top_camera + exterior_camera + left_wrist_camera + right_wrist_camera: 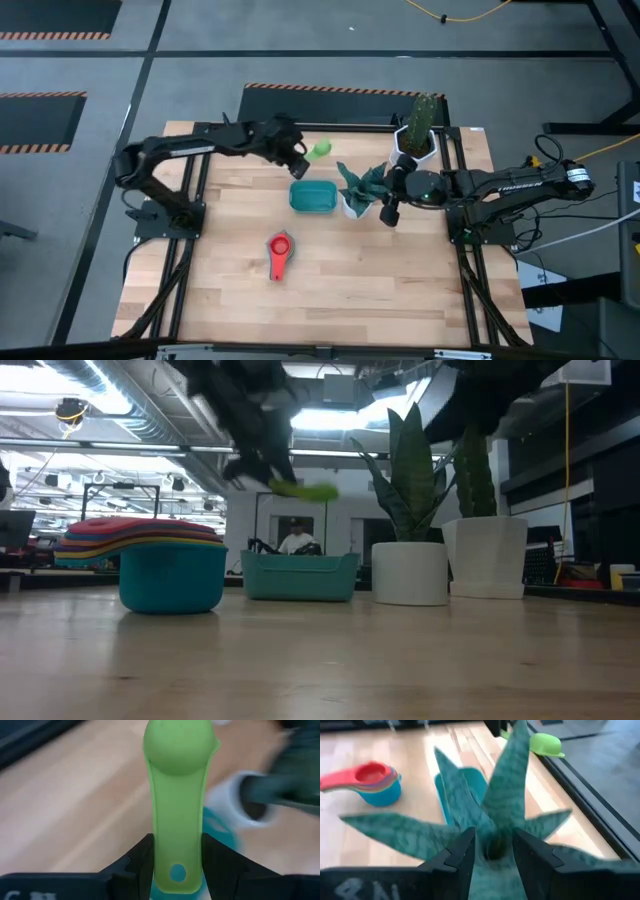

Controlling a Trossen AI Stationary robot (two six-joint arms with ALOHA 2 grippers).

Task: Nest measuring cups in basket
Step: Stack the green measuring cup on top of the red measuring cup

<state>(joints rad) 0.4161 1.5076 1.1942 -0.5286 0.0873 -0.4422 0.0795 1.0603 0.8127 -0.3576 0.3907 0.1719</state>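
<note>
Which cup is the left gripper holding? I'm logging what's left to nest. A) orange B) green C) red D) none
B: the left gripper is shut on the handle of the green measuring cup, held in the air above the teal basket.

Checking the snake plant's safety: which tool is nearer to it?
Right. The right tool hangs right beside the snake plant, above its leaves. The left tool, holding the green cup, sits beyond the basket.

Smooth matt plastic green cup (177,795), pale wood-grain table (330,280), teal plastic basket (312,197)
</note>
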